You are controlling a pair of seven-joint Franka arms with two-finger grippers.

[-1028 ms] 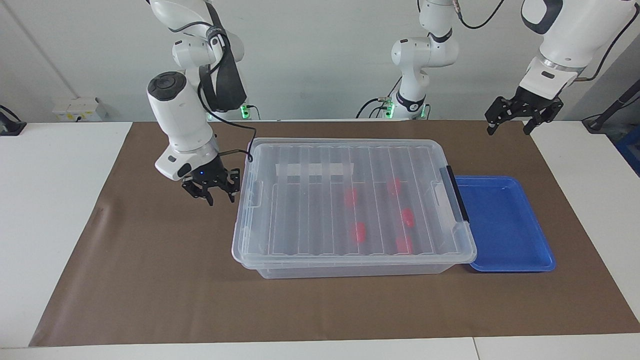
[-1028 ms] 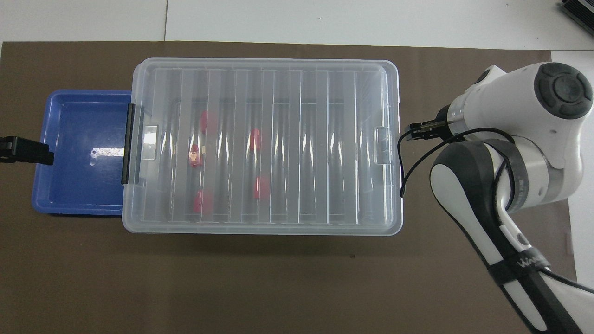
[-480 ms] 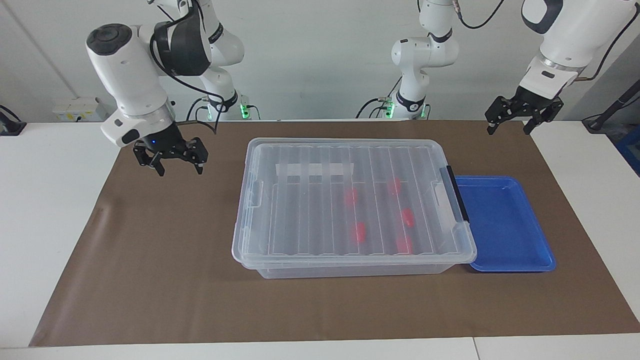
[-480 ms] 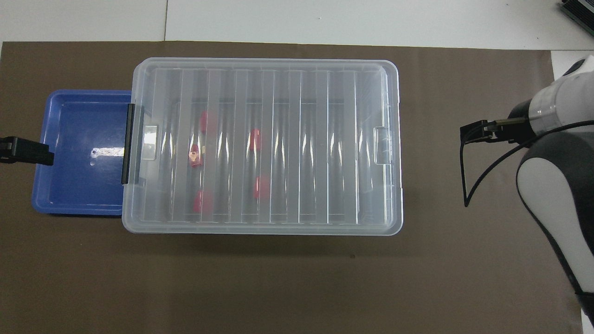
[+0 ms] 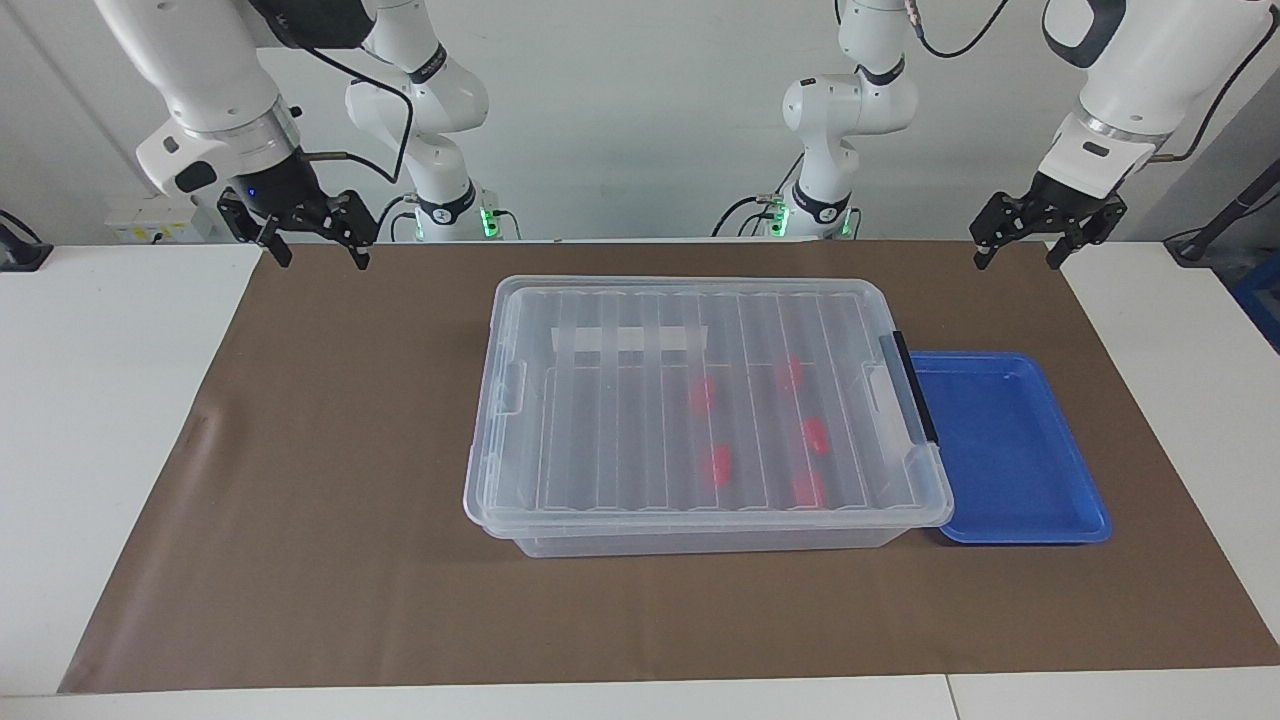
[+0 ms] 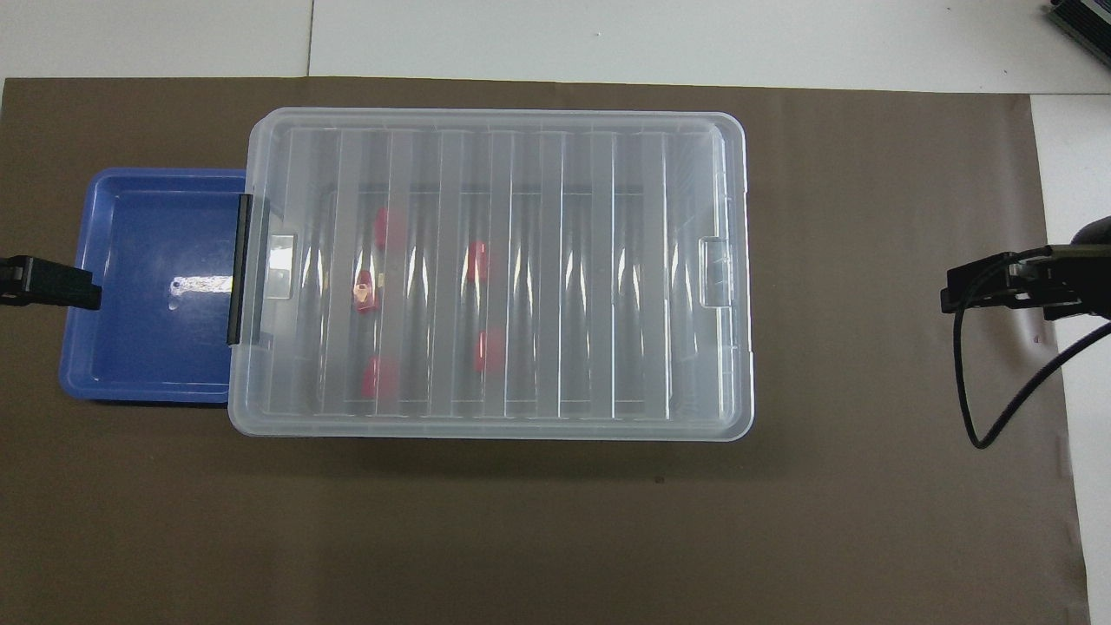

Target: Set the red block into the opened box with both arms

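Facing view: my right pincer [image 5: 312, 232] has pulled back to the tabletop's robot-side edge, wide and empty like the left pincer [image 5: 1047, 232]; lidded box [image 5: 700, 400] holds five red blocks [image 5: 715, 465] — finished, I'd say.

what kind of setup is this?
Likely a robot lab bench: two white arms, left gripper and right gripper raised and open, over a brown mat with a lidded clear box.

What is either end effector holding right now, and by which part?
Nothing. The left end effector and right end effector hang open and empty above the table's ends, clear of the lidded clear plastic storage box containing the small red plastic blocks.
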